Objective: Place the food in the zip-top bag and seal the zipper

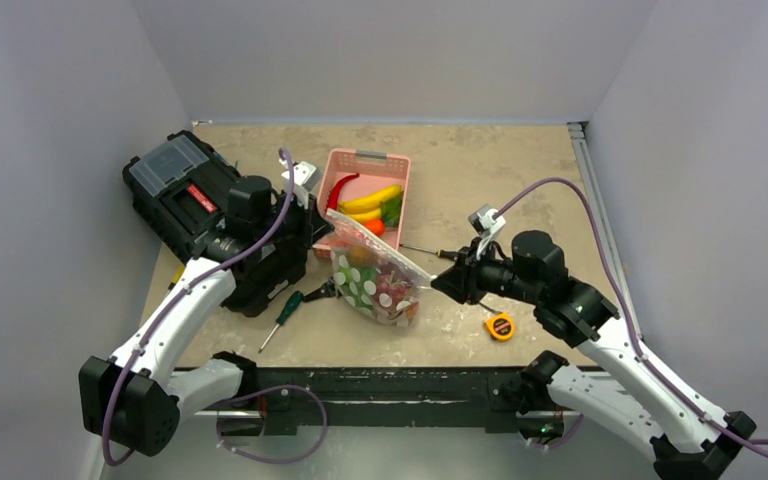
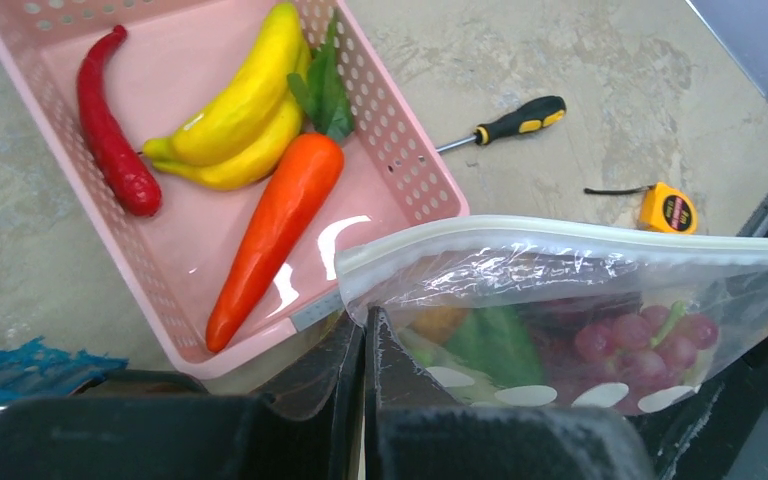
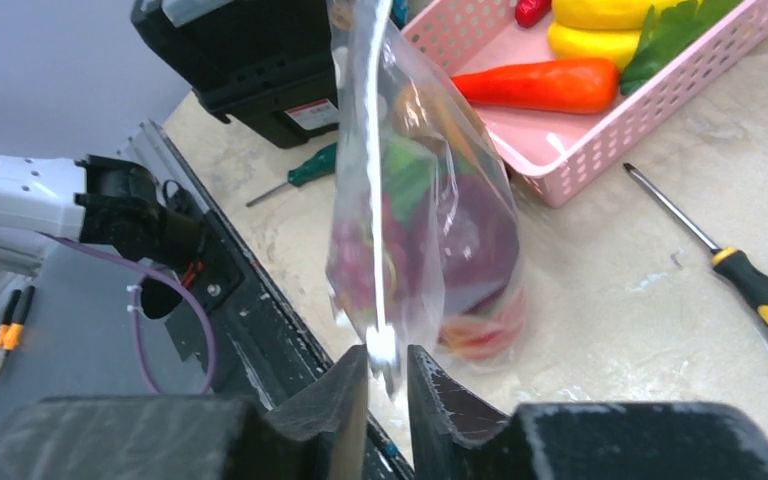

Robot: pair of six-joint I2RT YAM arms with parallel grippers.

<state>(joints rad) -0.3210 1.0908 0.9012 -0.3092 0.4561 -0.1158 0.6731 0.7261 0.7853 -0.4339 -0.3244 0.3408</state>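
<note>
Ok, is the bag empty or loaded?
Loaded: through the clear bag the left wrist view shows purple grapes and something green. A carrot, bananas and chilli lie in the basket.

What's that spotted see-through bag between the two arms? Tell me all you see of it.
The zip-top bag is soft clear plastic with white dots and a pale zipper along its top edge. It hangs between the left gripper and right gripper, the left pinching one end of that edge, the right open around the other. Inside: purple grapes, something green, something orange. The pink basket stands just beside it.
</note>
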